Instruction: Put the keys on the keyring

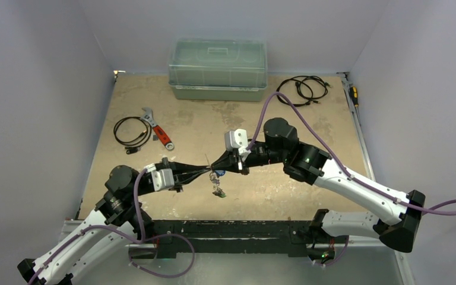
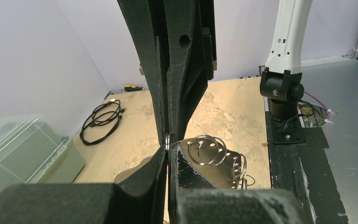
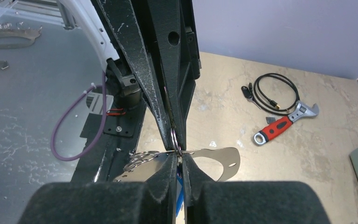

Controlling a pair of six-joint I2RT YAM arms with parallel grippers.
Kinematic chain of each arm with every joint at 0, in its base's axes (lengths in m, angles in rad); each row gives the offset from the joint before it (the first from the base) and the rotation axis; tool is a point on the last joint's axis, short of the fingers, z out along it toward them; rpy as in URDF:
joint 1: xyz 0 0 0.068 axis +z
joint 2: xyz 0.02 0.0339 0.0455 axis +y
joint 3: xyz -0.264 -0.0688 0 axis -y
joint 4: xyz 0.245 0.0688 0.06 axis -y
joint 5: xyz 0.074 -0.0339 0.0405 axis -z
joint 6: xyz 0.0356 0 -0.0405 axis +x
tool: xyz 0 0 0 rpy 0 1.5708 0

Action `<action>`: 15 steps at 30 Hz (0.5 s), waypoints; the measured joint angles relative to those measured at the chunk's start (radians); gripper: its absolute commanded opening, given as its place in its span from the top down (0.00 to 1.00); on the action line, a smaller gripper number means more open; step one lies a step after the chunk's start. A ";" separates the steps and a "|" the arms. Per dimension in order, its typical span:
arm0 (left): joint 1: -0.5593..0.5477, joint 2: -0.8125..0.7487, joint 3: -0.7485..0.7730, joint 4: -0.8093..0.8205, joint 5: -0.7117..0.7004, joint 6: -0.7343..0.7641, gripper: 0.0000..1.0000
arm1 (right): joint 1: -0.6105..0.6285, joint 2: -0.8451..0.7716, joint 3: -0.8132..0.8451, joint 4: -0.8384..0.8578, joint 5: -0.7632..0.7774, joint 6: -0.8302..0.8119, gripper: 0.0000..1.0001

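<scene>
Overhead view shows dangling keys (image 1: pixel 217 189); right wrist shows the keyring (image 3: pixel 175 139) edge-on.

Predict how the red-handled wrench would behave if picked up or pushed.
The wrench looks metal, so probably stiff and heavy for its size. Lying flat on the table, it would likely slide or pivot, not roll. Its red sleeve may grip better than the bare head.

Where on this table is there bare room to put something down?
Bare patches: between the wrench and the clear box; right of centre, between the back cable and the right arm. Crowded mid-table, where the left gripper and right gripper pinch the keyring and keys.
</scene>
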 measured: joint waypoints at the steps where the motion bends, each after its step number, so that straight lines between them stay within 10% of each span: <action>1: 0.000 0.000 0.000 -0.001 -0.002 0.000 1.00 | 0.000 0.000 0.000 0.000 0.000 0.001 1.00; 5: 0.002 0.000 0.000 -0.004 -0.003 0.000 0.96 | 0.000 0.002 0.000 0.000 0.000 0.003 1.00; 10: 0.004 0.007 0.011 -0.035 -0.007 0.020 0.60 | 0.000 0.012 0.006 -0.014 0.008 0.002 1.00; 15: 0.004 0.034 0.108 -0.164 -0.029 0.080 0.44 | 0.000 0.033 0.021 -0.048 0.058 -0.003 1.00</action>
